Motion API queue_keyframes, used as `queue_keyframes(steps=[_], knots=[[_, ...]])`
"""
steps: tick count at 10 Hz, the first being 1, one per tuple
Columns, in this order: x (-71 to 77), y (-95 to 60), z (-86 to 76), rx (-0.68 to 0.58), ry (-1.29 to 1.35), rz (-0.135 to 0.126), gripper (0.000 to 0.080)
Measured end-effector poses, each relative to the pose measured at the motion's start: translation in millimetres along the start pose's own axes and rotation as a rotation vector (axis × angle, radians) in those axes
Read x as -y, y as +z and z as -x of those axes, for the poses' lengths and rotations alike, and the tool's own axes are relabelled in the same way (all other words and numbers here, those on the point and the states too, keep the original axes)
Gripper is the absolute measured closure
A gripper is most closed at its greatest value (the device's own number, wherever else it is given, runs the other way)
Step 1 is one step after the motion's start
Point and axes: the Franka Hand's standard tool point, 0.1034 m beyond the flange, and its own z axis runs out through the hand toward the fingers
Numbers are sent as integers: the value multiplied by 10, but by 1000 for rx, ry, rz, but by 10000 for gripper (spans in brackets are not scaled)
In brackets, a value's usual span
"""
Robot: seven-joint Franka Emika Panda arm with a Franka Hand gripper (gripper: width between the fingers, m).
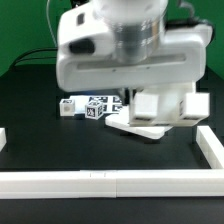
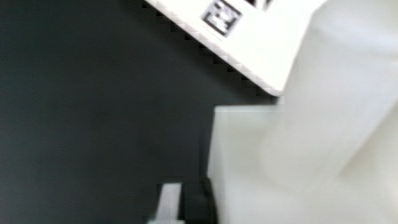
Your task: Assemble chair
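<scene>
My gripper (image 1: 170, 108) hangs low over the black table, its hand filling the upper exterior view. In the wrist view one thin fingertip (image 2: 173, 205) presses against a chunky white chair part (image 2: 294, 150) that fills the space between the jaws, so the gripper (image 2: 249, 208) is shut on it; the other finger is hidden. A flat white chair slab (image 1: 138, 126) lies under the gripper, and its tagged face (image 2: 228, 22) shows in the wrist view. Two small tagged chair blocks (image 1: 68, 106) (image 1: 97, 107) lie to the exterior view's left of it.
A long plain white rail (image 1: 110, 181) runs along the table's front edge and up the exterior view's right side (image 1: 211, 148). A short white piece (image 1: 3, 140) sits at the left edge. Black table surface (image 2: 89, 120) lies beside the held part.
</scene>
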Motion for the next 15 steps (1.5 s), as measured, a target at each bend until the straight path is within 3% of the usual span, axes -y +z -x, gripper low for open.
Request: queue_keyframes(steps=[2,4,5,8,12,14,15], knots=[[-83,51,-58,219,66,-1,770],[-3,190,-70,315,61,32,770],[49,217,-42,318,46,63,770],[27,259,114,315,71,46,770],[58,365,-29,302,110,59,770],[188,368,-82,261,92,65,770],[169,412,-117,264,93,65,770]])
